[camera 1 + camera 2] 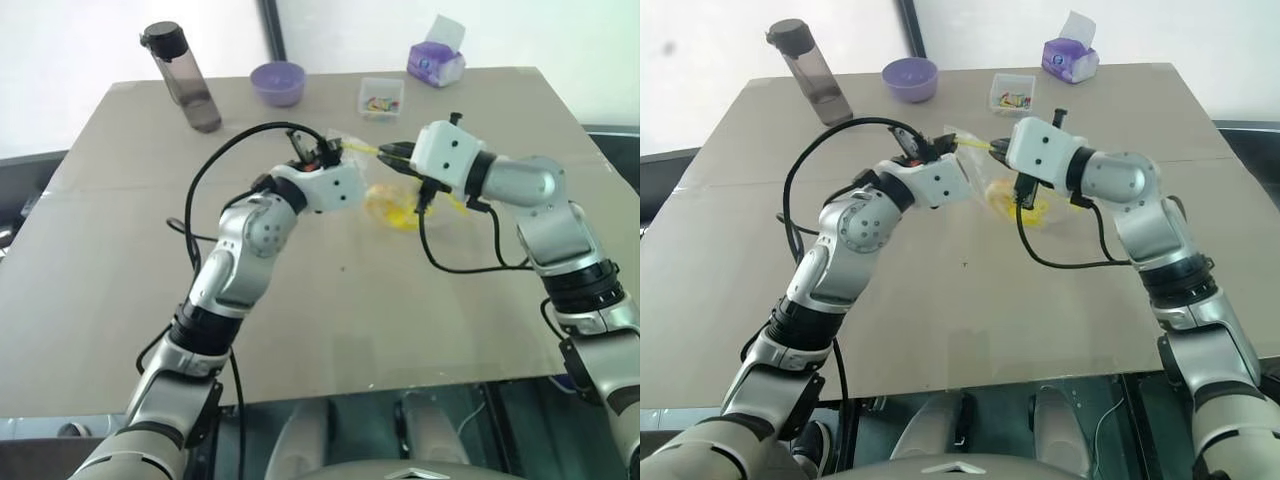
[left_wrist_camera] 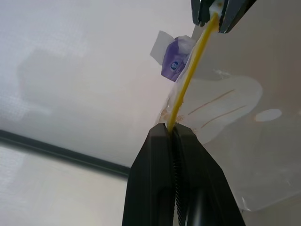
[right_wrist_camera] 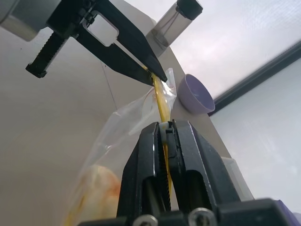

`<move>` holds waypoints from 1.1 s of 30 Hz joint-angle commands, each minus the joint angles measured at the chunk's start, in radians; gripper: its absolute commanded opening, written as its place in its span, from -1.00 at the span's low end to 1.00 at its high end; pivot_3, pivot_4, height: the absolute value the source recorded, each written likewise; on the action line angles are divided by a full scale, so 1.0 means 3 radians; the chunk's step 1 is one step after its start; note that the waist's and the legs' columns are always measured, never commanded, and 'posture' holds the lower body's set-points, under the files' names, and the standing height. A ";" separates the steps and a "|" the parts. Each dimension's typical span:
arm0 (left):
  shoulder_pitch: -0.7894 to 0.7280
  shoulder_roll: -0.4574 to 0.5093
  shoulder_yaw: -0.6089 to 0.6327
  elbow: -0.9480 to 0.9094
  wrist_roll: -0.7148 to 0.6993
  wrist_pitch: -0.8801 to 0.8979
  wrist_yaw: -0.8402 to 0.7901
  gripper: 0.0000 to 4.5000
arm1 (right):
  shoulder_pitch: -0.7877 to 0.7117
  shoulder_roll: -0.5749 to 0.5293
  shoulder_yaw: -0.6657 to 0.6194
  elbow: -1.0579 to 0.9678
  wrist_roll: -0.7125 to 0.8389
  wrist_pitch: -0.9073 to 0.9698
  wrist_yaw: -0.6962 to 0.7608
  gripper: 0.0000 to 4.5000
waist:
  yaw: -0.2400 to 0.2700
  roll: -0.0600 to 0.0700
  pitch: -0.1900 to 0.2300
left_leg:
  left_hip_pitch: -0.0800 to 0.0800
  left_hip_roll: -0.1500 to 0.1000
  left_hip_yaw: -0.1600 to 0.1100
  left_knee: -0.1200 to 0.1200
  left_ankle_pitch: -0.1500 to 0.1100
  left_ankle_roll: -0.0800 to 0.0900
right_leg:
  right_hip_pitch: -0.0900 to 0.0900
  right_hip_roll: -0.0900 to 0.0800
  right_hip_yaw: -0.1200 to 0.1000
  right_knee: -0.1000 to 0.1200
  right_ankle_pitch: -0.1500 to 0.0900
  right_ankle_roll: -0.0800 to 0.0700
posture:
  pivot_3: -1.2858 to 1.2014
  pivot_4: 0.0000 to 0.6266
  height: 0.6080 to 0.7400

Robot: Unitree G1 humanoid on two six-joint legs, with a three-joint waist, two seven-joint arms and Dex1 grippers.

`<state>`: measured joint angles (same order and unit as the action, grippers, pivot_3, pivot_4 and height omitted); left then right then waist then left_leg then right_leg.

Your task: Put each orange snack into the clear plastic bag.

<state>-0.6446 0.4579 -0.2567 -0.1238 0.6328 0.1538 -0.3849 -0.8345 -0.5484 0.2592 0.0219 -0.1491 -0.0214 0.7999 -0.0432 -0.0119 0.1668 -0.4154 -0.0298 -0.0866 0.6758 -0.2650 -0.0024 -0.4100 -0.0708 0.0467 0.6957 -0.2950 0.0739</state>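
Above the table, clear plastic bag with orange snack inside, yellow strip level between left gripper and right gripper, both clamped on it; purple bowl beyond.

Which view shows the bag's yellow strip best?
Left wrist view: the yellow strip runs taut from the left gripper to the right gripper. Right wrist shows a shorter stretch; the eye views, a thin line.

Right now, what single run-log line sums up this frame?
left gripper: shut on clear plastic bag yellow strip | right gripper: shut on same strip | bag: held up between them | orange snack: inside bag
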 commanded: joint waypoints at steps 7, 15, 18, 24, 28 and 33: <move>-0.0016 0.0185 0.0329 0.0285 0.0337 0.0564 0.0384 -1.00 | 0.0095 -0.0194 -0.0233 -0.0166 -0.0012 0.0137 -0.0051 -0.99 | 0.0002 0.0000 0.0000 | 0.0000 0.0000 0.0000 0.0000 0.0000 0.0000 | 0.0000 0.0000 0.0000 0.0000 0.0000 0.0000 | 0.03 -0.52 1.00; -0.0024 0.0232 0.0325 0.0331 0.0344 0.0683 0.0471 -1.00 | 0.0131 -0.0224 -0.0239 -0.0227 0.0005 0.0218 -0.0069 -0.99 | -0.0001 0.0000 0.0000 | 0.0000 0.0000 0.0000 0.0000 0.0000 0.0000 | 0.0000 0.0000 0.0000 0.0001 0.0000 0.0000 | 0.03 -0.52 1.00; -0.0012 0.0282 0.0324 0.0368 0.0341 0.0714 0.0499 -1.00 | 0.0138 -0.0237 -0.0244 -0.0239 0.0016 0.0240 -0.0069 -0.99 | -0.0001 0.0000 0.0000 | 0.0000 0.0000 0.0000 0.0000 0.0000 0.0000 | -0.0001 0.0001 0.0000 0.0002 0.0000 0.0000 | 0.03 -0.52 1.00; -0.0003 0.0294 0.0325 0.0379 0.0323 0.0711 0.0501 -1.00 | 0.0156 -0.0247 -0.0271 -0.0249 0.0016 0.0265 -0.0059 -0.99 | 0.0014 0.0000 0.0000 | -0.0003 -0.0001 -0.0001 0.0004 0.0000 0.0000 | 0.0000 -0.0001 -0.0001 0.0001 0.0000 0.0000 | 0.03 -0.52 1.00; -0.0002 0.0210 0.0319 0.0336 0.0153 0.0562 0.0472 -1.00 | 0.0163 -0.0239 -0.0268 -0.0263 0.0023 0.0277 -0.0056 -0.99 | 0.0012 0.0000 0.0000 | -0.0003 0.0000 -0.0001 0.0004 0.0000 0.0000 | -0.0001 -0.0001 -0.0001 0.0001 0.0000 0.0000 | 0.03 -0.52 1.00; 0.0114 -0.0019 0.0363 0.0054 -0.0301 0.0426 0.0229 -0.78 | 0.0162 -0.0218 -0.0258 -0.0257 0.0022 0.0282 -0.0063 -1.00 | 0.0013 -0.0001 0.0000 | -0.0004 0.0000 -0.0001 0.0005 0.0000 0.0000 | -0.0001 -0.0003 -0.0001 0.0000 0.0000 0.0000 | 0.03 -0.52 1.00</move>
<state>-0.6074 0.4363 -0.1599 -0.0456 0.5439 0.2994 -0.3098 -0.7764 -0.6097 0.2094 -0.0209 -0.1482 0.0641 0.7940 -0.0393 -0.0121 0.1668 -0.4166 -0.0298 -0.0866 0.6772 -0.2650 -0.0025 -0.4102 -0.0714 0.0466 0.6959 -0.2950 0.0740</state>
